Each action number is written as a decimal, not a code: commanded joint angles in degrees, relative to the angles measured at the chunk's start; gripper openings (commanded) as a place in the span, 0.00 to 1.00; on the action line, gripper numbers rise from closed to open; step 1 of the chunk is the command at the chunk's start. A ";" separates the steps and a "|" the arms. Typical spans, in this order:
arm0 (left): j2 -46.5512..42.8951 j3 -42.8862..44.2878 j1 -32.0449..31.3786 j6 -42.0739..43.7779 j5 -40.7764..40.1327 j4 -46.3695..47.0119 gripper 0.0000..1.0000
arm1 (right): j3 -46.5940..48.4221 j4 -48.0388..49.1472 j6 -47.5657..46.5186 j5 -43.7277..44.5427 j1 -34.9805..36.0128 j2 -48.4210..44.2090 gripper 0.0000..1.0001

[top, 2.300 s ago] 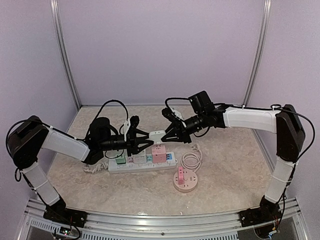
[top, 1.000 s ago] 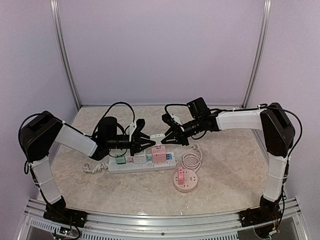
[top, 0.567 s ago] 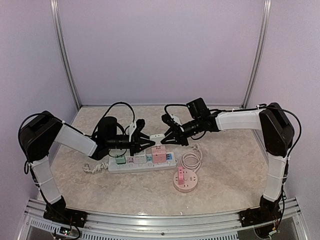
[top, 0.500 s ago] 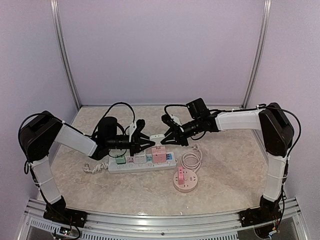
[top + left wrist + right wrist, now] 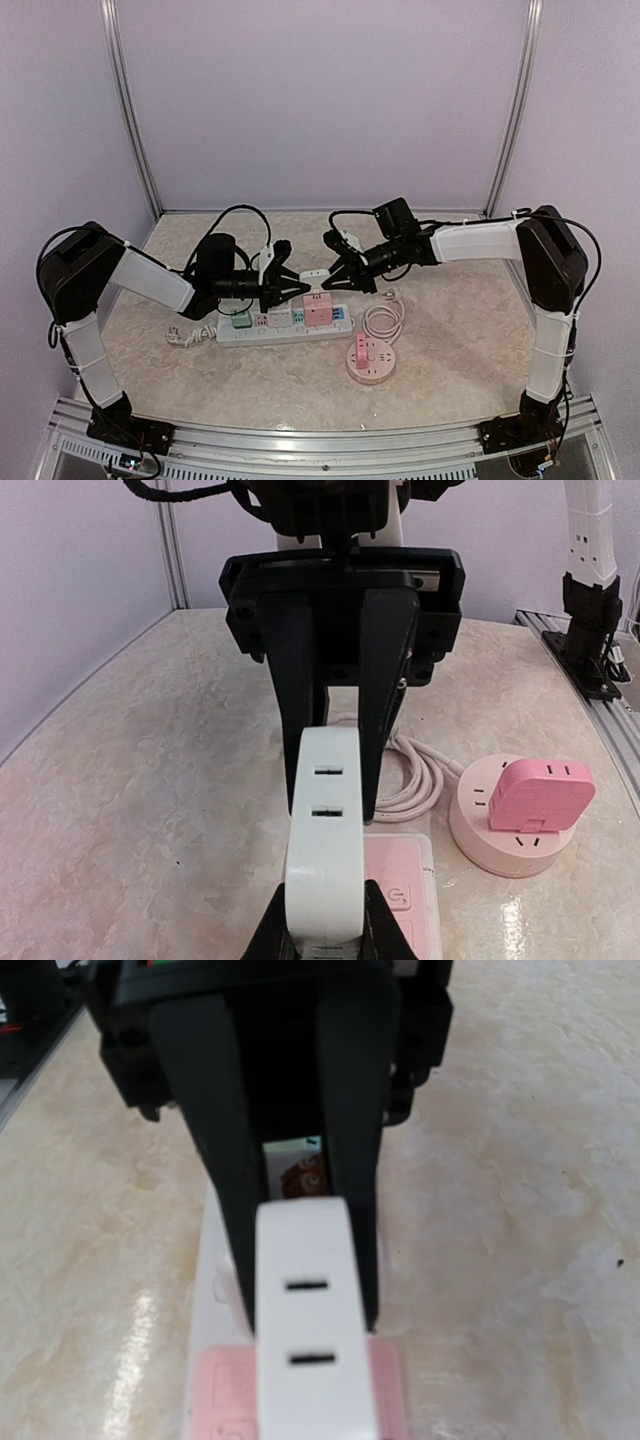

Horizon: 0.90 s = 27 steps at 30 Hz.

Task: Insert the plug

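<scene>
The plug [image 5: 316, 270] is a white oblong block with two slots on its upper face, hanging just above the white power strip [image 5: 300, 334]. My left gripper [image 5: 300, 283] is shut on its left end. In the left wrist view the plug [image 5: 322, 820] runs away from my fingertips [image 5: 282, 935] at the bottom edge. My right gripper [image 5: 333, 272] is shut on the other end, its black fingers [image 5: 290, 710] clasping the far end of the plug. In the right wrist view the plug [image 5: 310, 1310] fills the foreground and hides my own jaws.
The power strip carries green, white and pink cube adapters [image 5: 318, 308]. A round pink socket [image 5: 354, 370] with a pink adapter [image 5: 540, 795] on top lies to its right. A coiled white cable [image 5: 383, 320] lies beside them. Purple walls enclose the marble table.
Over the last second nothing has visibly moved. Since the earliest frame both arms have drawn their elbows in, with the plug still held between the two grippers over the strip.
</scene>
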 commanded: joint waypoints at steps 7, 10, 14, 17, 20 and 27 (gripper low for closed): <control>4.17 -0.37 -2.39 8.69 -1.64 -10.18 0.00 | -5.98 -2.90 4.47 4.20 0.94 -0.32 0.00; 4.02 -1.41 -2.52 13.57 -1.49 -11.53 0.00 | -6.58 -2.37 4.42 5.46 1.53 -0.75 0.00; 3.69 -2.56 -2.82 20.33 -1.63 -11.58 0.00 | -7.42 -1.75 4.58 6.60 2.16 -1.49 0.00; 3.26 -3.03 -2.92 21.79 -1.03 -10.86 0.00 | -8.39 -1.39 4.73 8.17 3.15 -3.25 0.00; 2.56 -3.57 -3.15 22.92 -0.34 -10.59 0.00 | -9.61 -0.54 5.14 9.19 3.86 -4.87 0.00; 1.48 -4.44 -4.12 23.78 0.68 -14.99 0.00 | -11.83 1.52 6.40 11.56 4.93 -4.63 0.00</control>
